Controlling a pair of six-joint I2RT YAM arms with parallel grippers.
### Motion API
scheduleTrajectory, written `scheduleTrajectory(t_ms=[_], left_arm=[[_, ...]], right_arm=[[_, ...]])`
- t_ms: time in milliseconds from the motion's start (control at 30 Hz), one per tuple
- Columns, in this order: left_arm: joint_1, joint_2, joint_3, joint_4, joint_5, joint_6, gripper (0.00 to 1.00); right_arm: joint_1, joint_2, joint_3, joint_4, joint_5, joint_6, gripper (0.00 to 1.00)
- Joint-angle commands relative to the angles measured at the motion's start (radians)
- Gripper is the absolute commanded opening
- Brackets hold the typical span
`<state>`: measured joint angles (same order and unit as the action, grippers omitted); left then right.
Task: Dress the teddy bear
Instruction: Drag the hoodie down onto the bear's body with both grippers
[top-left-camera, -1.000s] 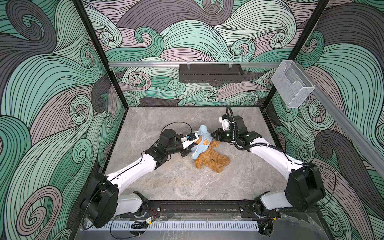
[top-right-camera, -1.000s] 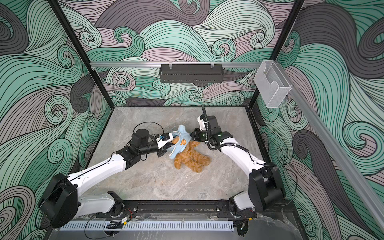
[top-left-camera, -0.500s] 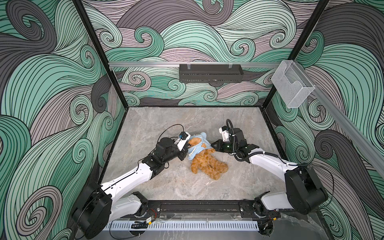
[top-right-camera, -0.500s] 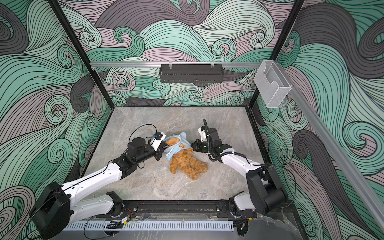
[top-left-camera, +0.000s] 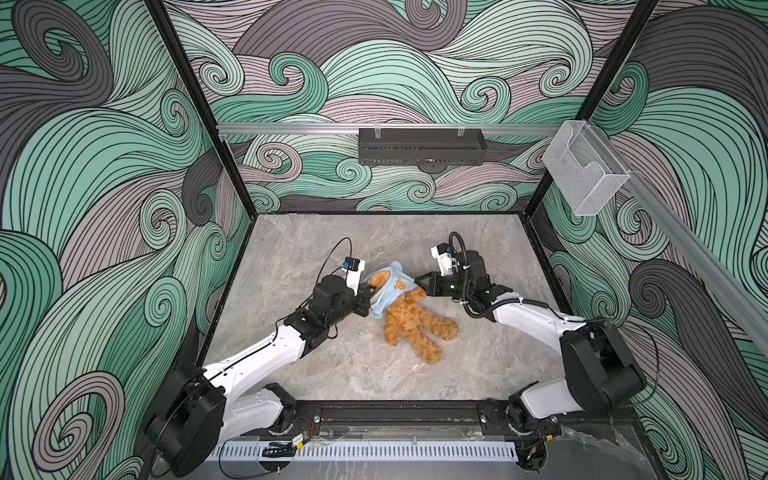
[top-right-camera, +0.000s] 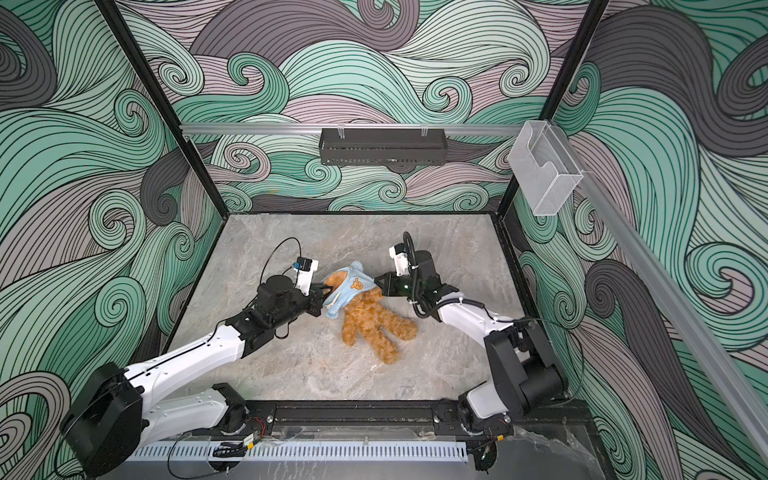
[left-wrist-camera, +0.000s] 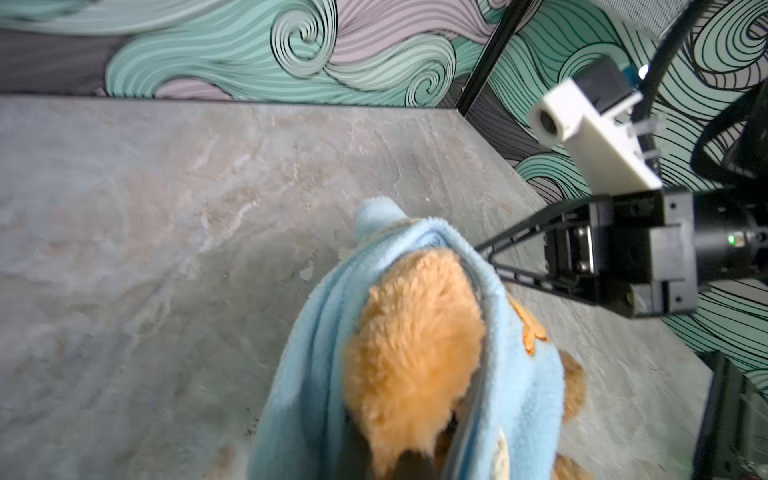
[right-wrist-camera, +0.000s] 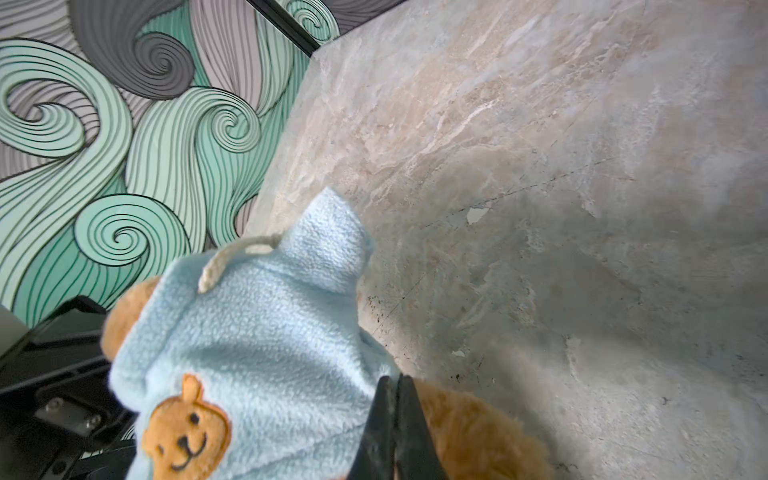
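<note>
The teddy bear (top-left-camera: 413, 322) (top-right-camera: 374, 326) is held up over the stone table with its legs toward the front. A light-blue hooded garment (top-left-camera: 392, 291) (top-right-camera: 348, 291) with a bear patch covers its head and shoulders. My left gripper (top-left-camera: 368, 297) (top-right-camera: 322, 296) is at the garment's left edge, and its jaws hold the bear's head in the opening. In the left wrist view the garment (left-wrist-camera: 521, 395) wraps the bear's furry head (left-wrist-camera: 415, 353). My right gripper (top-left-camera: 417, 281) (top-right-camera: 377, 280) (right-wrist-camera: 395, 384) is shut on the garment's hem (right-wrist-camera: 266, 345), beside the bear's fur (right-wrist-camera: 469, 432).
The stone table (top-left-camera: 353, 374) is walled on the left, right and back. A black shelf (top-left-camera: 422, 146) hangs on the back wall and a wire-mesh holder (top-left-camera: 584, 166) on the right wall. A black rail (top-left-camera: 399, 413) runs along the front edge.
Both grippers have come down and slightly forward with the garment. The bear, hanging bunched up a second ago, now is held stretched out over the table.
</note>
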<state>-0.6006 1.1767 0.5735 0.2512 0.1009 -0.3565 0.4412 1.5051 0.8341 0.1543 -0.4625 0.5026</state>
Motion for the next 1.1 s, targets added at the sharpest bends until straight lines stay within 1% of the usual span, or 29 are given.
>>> scheduleTrajectory(t_ms=[0, 67, 167, 233, 300, 367, 400, 433, 467, 500, 567, 633, 700, 767, 833, 867, 967, 1067], left_arm=[[0.012, 0.052, 0.033, -0.006, 0.06, -0.124, 0.0], [0.011, 0.063, 0.017, -0.017, 0.012, -0.16, 0.0], [0.011, 0.027, -0.021, -0.026, -0.12, -0.209, 0.0], [0.011, -0.012, -0.027, -0.08, -0.226, -0.234, 0.0], [0.012, -0.049, -0.025, -0.136, -0.308, -0.244, 0.0], [0.014, -0.065, -0.02, -0.178, -0.334, -0.237, 0.0], [0.013, -0.065, -0.013, -0.193, -0.32, -0.225, 0.0], [0.013, -0.058, -0.009, -0.191, -0.291, -0.211, 0.0], [0.013, -0.046, -0.005, -0.179, -0.25, -0.194, 0.0], [0.013, -0.03, -0.002, -0.158, -0.203, -0.182, 0.0], [0.013, 0.005, 0.014, -0.139, -0.131, -0.157, 0.0], [0.013, 0.031, 0.041, -0.158, -0.112, -0.157, 0.0], [0.012, 0.037, 0.061, -0.182, -0.138, -0.187, 0.0], [0.012, 0.028, 0.079, -0.204, -0.152, -0.207, 0.0], [0.013, 0.022, 0.099, -0.242, -0.159, -0.24, 0.0], [0.014, 0.023, 0.108, -0.261, -0.159, -0.262, 0.0], [0.015, 0.027, 0.129, -0.291, -0.12, -0.341, 0.0], [0.015, 0.032, 0.127, -0.27, -0.063, -0.435, 0.0]], right_arm=[[-0.024, 0.061, 0.114, -0.153, 0.071, 0.0, 0.0], [-0.023, 0.098, 0.158, -0.223, 0.062, -0.016, 0.0], [-0.024, 0.115, 0.159, -0.305, 0.072, -0.042, 0.0], [-0.025, 0.103, 0.14, -0.357, 0.104, -0.074, 0.0], [-0.031, 0.088, 0.111, -0.417, 0.17, -0.115, 0.0], [-0.045, 0.08, 0.086, -0.438, 0.208, -0.134, 0.0], [-0.049, 0.077, 0.08, -0.433, 0.201, -0.134, 0.0], [-0.048, 0.08, 0.079, -0.414, 0.166, -0.134, 0.0], [-0.046, 0.083, 0.081, -0.376, 0.115, -0.127, 0.0], [-0.04, 0.09, 0.081, -0.31, 0.036, -0.106, 0.0], [-0.023, 0.115, 0.092, -0.182, -0.092, -0.043, 0.0], [-0.01, 0.14, 0.12, -0.134, -0.154, -0.018, 0.01], [-0.009, 0.156, 0.152, -0.185, -0.143, -0.028, 0.13], [-0.015, 0.15, 0.193, -0.296, -0.09, -0.072, 0.24], [-0.014, 0.101, 0.207, -0.377, -0.021, -0.129, 0.33], [-0.011, 0.061, 0.193, -0.376, 0.005, -0.15, 0.36], [0.022, -0.069, 0.102, -0.291, 0.043, -0.169, 0.4], [0.096, -0.133, 0.011, -0.171, 0.049, -0.121, 0.39]])
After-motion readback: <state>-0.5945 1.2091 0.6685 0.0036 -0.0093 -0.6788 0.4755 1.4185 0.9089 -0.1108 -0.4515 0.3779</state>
